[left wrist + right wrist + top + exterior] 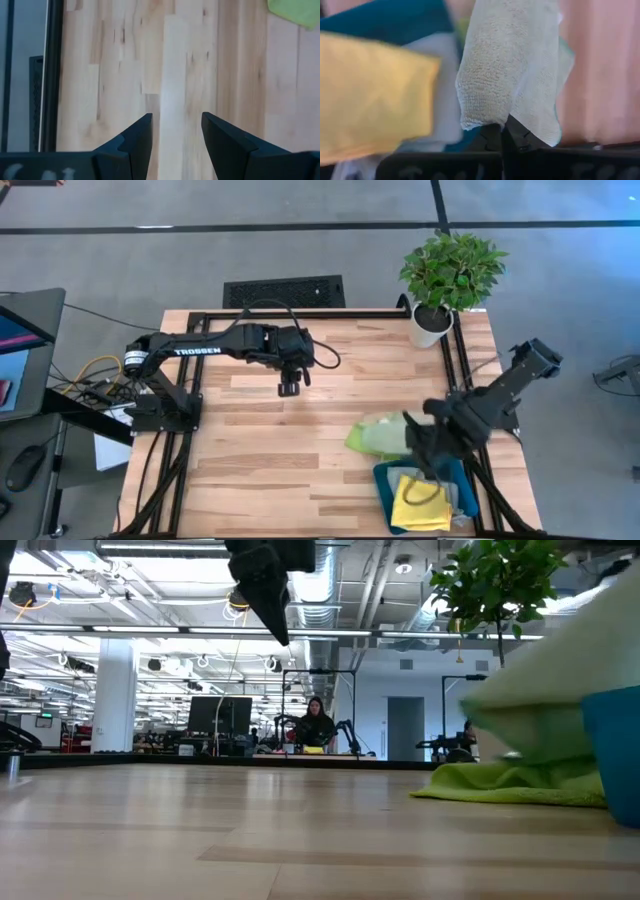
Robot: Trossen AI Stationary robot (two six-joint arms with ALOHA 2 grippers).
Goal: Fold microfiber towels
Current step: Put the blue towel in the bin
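Sage green towel (pixel 512 70) — pinched at one edge by the right gripper (pixel 504 131), jaws closed on it; hangs lengthwise over the lime green towel, just behind the teal tray (pixel 384 480) at the table's (pixel 270 450) right front. Lime green towel (pixel 362 440) — crumpled beside the tray. Yellow towel (pixel 420 505) in tray. Left gripper (pixel 176 131) — jaws apart, empty, above table centre.
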